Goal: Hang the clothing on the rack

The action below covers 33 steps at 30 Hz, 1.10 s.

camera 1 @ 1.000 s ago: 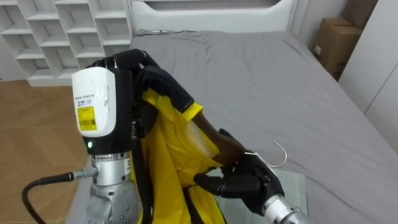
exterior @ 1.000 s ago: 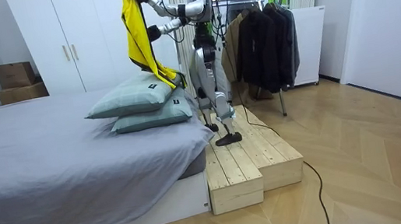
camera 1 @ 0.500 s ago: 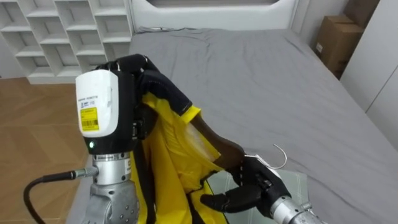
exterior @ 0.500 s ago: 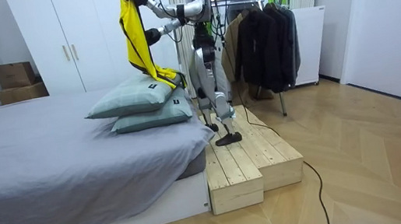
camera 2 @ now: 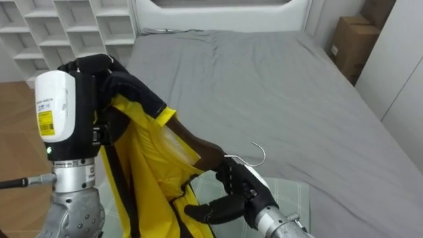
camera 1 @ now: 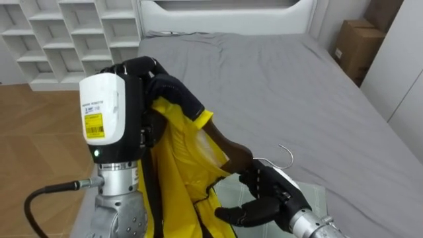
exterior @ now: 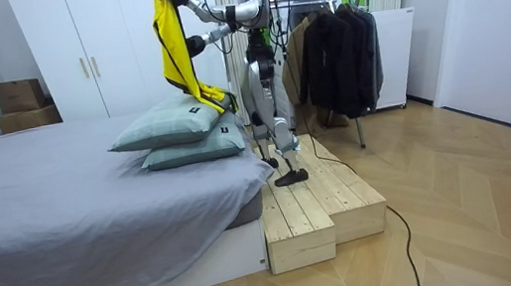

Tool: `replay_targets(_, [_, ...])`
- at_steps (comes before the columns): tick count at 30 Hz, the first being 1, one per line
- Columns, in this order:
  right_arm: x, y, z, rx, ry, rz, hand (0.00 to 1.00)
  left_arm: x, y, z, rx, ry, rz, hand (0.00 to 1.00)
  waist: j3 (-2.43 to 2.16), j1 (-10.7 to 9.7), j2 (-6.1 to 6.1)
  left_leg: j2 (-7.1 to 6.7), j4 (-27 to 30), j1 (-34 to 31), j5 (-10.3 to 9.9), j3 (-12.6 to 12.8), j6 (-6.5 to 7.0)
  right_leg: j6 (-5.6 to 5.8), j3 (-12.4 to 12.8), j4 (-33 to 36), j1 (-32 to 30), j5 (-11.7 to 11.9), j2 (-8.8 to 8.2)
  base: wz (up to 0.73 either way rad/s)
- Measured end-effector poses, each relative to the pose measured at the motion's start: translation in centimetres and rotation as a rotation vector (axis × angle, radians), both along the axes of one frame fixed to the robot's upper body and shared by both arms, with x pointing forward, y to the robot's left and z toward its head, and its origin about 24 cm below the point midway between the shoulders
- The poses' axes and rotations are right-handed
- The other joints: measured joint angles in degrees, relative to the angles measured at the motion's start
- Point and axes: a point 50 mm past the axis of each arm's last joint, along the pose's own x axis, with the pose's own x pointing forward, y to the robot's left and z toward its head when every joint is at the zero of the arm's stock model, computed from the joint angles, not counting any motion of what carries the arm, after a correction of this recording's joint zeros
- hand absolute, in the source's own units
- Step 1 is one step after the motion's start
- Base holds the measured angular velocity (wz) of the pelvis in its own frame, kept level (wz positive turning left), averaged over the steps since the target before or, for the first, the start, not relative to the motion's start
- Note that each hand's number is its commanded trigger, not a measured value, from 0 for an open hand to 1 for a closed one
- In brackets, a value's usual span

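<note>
Hanger-threading step, I judge: the left hand (camera 1: 134,67) clutches the yellow garment (camera 1: 175,178) aloft, the open right hand (camera 1: 268,195) is at the hanger (camera 1: 231,151) inside it, whose shoulders need seating next.

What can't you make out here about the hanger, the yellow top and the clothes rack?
- Hanger: in the eye views its far end is inside the yellow garment, and the right hand at it covers its middle.
- Yellow garment, held up by the left hand: its lower part is cut off by the eye views' bottom edge, and in the room view it is too small to tell its cut.
- Clothes rack: in the room view the dark coats hide part of its frame.
</note>
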Motion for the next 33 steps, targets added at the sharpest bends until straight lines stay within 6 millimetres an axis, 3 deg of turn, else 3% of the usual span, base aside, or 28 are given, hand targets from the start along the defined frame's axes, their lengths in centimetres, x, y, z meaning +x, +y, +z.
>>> replay_targets(8, [-0.4, 0.4, -1.2, 0.009, 0.062, -0.021, 0.00, -0.1, -1.1, -0.4, -0.034, 0.027, -0.041, 1.00, 0.01, 0.06, 0.05, 0.00, -0.01, 0.00, 0.00, 0.09, 0.00, 0.01, 0.05, 0.00, 0.04, 0.00, 0.02, 0.00])
replay_targets(33, [0.2, 1.6, -0.8, 0.094, 0.075, -0.094, 0.00, 0.3, -1.9, 0.2, -0.007, 0.007, -0.027, 1.00, -0.01, 1.64, 1.30, 0.01, 0.00, -0.09, 0.00, 0.52, 0.00, 0.01, 0.09, 0.08, -0.07, 0.09, 0.03, 0.00])
